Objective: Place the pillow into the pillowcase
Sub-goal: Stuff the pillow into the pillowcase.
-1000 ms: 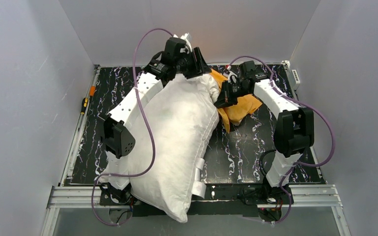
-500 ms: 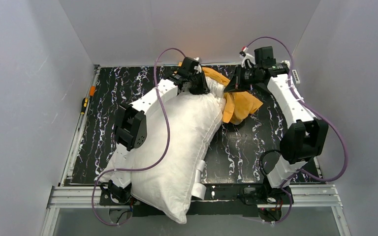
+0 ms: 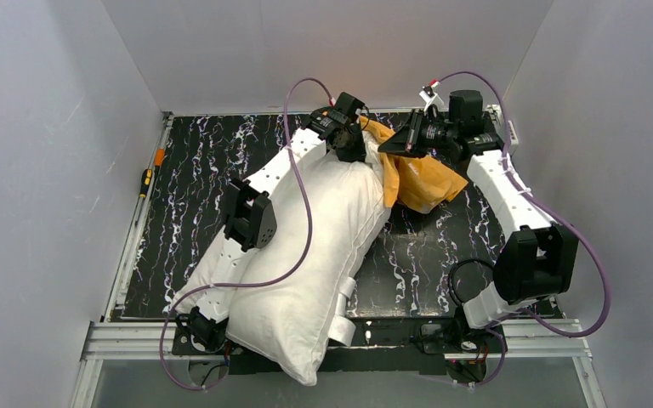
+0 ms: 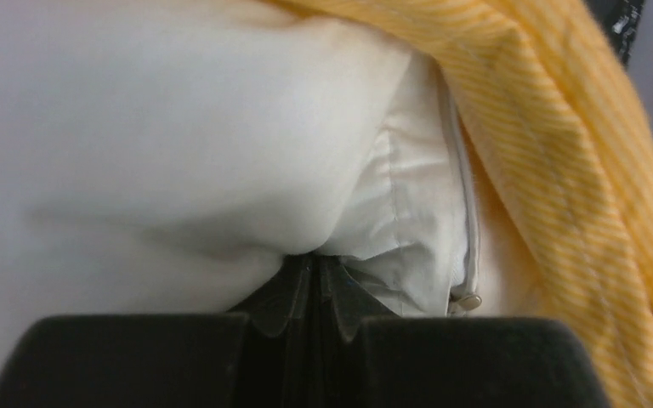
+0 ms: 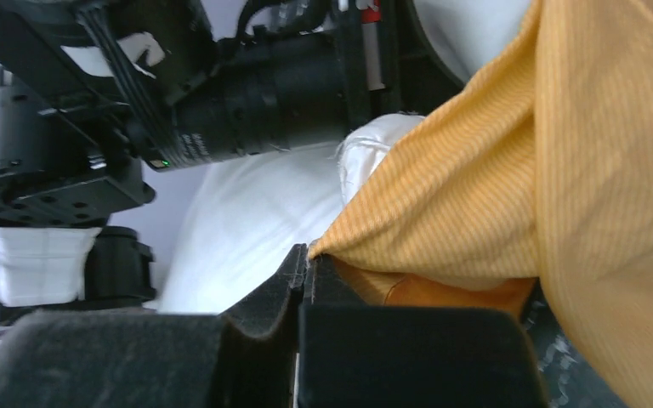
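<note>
- A screwdriver (image 3: 145, 181) lies off the left edge of the counter (image 3: 195, 187), which is black with white veins.
- The left arm (image 3: 251, 212) stretches diagonally toward the far middle, lying along the left side of the pillow (image 3: 323, 246).
- The pillow lies diagonally on the counter. Its near end hangs over the front rail between the two arm bases, and its far end reaches the far middle of the counter.
- The left claw (image 3: 350, 151) is at the pillow's far end. In the wrist view its tips (image 4: 315, 280) are pressed together with a fold of the white fabric pinched between them.
- Just right of that pinch, a seam runs down the pillow's end to a small metal stud (image 4: 471, 300).
- The pillowcase (image 3: 425, 183) sits right of the pillow's far end, bunched on the far right-centre of the counter. Its orange cloth touches the pillow's far right corner and lies over it. From the left wrist the cloth (image 4: 578, 170) arcs over the white end.
- The right claw (image 3: 394, 148) is at the pillowcase's upper left edge. Its jaws are closed tight on an orange corner (image 5: 306, 259), which it holds up off the counter beside the left claw.
- A white power strip (image 3: 511, 132) lies at the far right edge.
</note>
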Tool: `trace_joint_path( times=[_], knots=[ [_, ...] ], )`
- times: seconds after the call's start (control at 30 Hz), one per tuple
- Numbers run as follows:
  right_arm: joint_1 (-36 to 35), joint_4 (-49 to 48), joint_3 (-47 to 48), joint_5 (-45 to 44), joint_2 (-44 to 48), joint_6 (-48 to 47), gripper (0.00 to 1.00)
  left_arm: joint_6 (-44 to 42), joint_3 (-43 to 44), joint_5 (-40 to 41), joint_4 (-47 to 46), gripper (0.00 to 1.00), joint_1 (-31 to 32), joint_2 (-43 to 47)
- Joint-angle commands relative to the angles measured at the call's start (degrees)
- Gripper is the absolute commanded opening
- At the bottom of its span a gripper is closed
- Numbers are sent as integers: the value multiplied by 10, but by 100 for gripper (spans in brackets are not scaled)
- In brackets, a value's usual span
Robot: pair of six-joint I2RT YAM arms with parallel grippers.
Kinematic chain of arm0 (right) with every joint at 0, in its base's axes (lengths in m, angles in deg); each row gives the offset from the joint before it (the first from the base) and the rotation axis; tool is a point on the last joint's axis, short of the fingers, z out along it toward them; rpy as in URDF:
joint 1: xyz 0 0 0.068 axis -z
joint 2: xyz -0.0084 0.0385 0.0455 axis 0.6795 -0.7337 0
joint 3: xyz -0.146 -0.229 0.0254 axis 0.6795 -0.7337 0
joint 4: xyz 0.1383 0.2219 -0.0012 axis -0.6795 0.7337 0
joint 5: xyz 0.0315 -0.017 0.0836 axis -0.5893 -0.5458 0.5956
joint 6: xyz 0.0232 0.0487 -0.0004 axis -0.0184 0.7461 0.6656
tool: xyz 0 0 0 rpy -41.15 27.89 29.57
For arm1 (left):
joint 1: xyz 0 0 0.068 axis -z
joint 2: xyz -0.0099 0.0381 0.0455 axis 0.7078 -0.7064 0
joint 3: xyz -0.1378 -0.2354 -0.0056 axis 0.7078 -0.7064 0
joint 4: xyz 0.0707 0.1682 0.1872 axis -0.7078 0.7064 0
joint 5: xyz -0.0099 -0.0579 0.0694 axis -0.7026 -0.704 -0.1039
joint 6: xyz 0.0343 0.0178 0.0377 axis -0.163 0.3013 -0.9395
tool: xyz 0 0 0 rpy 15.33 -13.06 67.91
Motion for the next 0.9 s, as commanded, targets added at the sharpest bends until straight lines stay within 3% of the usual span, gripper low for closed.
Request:
trace_joint_path(
  times=[0.0,0.07,0.13,0.2,0.33,0.43,0.57,0.73,0.87],
  knots=[
    [-20,-397,-18,249,89,257,1,8,-23,114,148,2,-7,-67],
    [-39,-338,-27,263,82,226,1,13,-51,99,124,5,-17,-41],
    [-55,-157,-21,236,67,83,1,-1,-83,60,69,13,-24,-3],
    [-63,30,-1,152,39,-31,1,-16,-101,8,26,24,-24,42],
    [-63,232,49,0,-63,-137,1,-33,-148,-74,-23,43,-24,156],
    [-63,283,72,-39,-106,-170,1,-14,-237,-91,-92,50,-26,260],
    [-63,249,70,-48,-99,-157,1,46,-320,-144,-164,50,-25,336],
    [-63,227,66,-43,-95,-143,1,71,-342,-164,-188,49,1,328],
    [-63,227,80,-41,-84,-145,1,94,-335,-159,-208,52,8,258]
  ],
)
